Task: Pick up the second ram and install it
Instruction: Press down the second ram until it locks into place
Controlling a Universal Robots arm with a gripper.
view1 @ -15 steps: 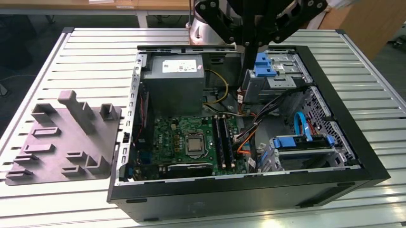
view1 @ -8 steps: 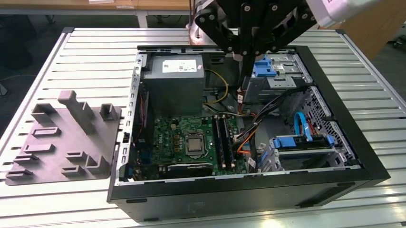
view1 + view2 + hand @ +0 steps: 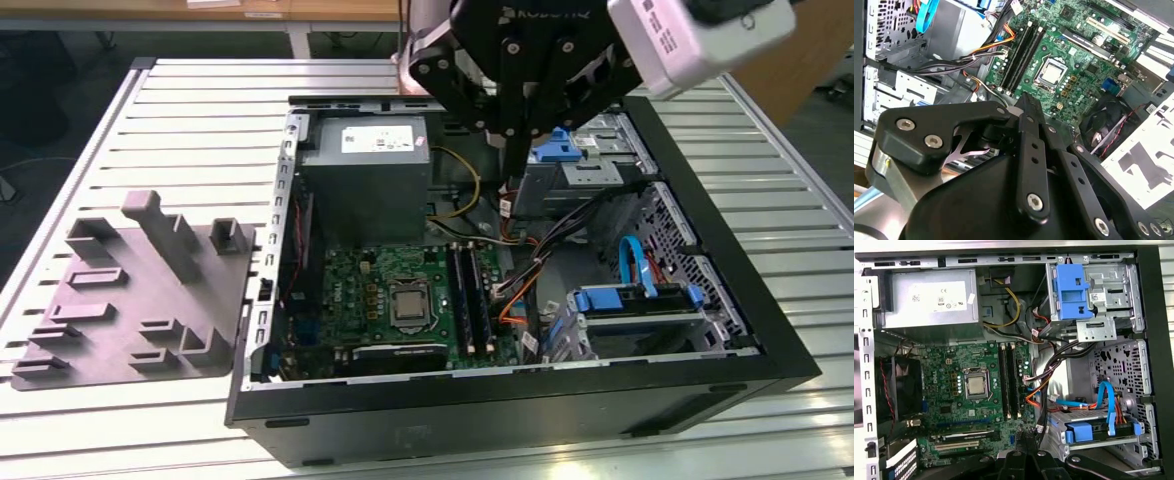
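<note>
Two long dark ram sticks stand side by side in the motherboard's memory slots, beside the CPU socket. I cannot tell which of them is the second ram. They also show in the exterior view as the ram sticks and in the second wrist view as the ram sticks. My gripper hangs above the open case, over the cables behind the slots. Its fingers are pressed together and nothing is between them. In both wrist views the gripper is well clear of the board.
The black computer case lies open on a slatted metal table. Inside are a grey power supply, blue drive caddies, loose cables and a fan. A grey moulded fixture plate lies at the exterior view's left.
</note>
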